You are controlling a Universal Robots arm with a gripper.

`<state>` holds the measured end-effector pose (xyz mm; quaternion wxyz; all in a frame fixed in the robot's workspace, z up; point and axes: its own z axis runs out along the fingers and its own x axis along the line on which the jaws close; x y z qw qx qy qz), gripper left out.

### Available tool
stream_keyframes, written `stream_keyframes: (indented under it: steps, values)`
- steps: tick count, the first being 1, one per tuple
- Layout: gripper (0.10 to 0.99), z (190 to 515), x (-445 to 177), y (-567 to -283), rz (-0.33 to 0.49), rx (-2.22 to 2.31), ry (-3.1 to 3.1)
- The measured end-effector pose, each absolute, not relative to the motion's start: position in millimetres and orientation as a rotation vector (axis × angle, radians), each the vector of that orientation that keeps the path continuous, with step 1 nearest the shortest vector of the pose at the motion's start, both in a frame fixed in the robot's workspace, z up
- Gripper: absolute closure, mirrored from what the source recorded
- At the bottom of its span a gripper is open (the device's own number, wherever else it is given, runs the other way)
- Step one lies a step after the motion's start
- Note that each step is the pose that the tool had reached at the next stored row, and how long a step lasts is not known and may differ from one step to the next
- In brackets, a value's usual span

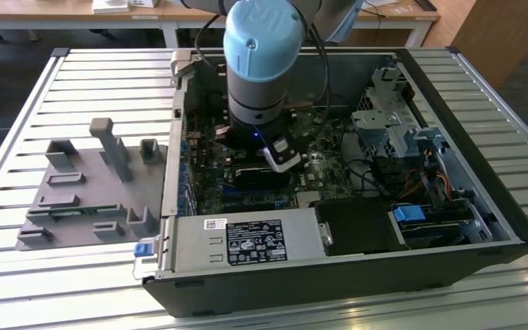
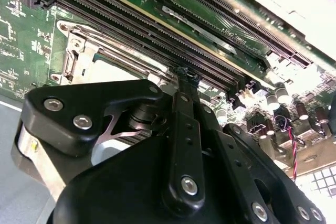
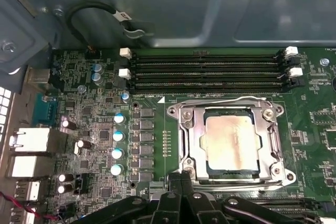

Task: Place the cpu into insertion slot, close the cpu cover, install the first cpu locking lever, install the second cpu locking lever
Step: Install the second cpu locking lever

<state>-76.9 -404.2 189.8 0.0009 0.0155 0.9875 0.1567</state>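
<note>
The hand (image 3: 181, 182) is seen pressed together at the socket's near edge, nothing pinched. Just beyond, the cpu (image 3: 232, 141) lies seated in the insertion slot (image 3: 185, 129) under the cpu cover (image 3: 195, 145) (apparently down). A misjudged push could be driven into the cover instead of a lever, scraping the board

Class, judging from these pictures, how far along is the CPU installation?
Done: the tan square cpu sits in the silver-rimmed insertion slot, with the silver cpu cover closed around it. In hand: the gripper is at the socket's edge. Whether either locking lever is latched, I cannot tell.
</note>
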Motion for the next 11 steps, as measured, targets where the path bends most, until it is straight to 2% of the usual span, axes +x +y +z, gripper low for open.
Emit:
stream_keyframes:
  steps: [11]
  values:
    - [0.980,187.5,-82.2,-400.8,0.504,0.049,3.099]
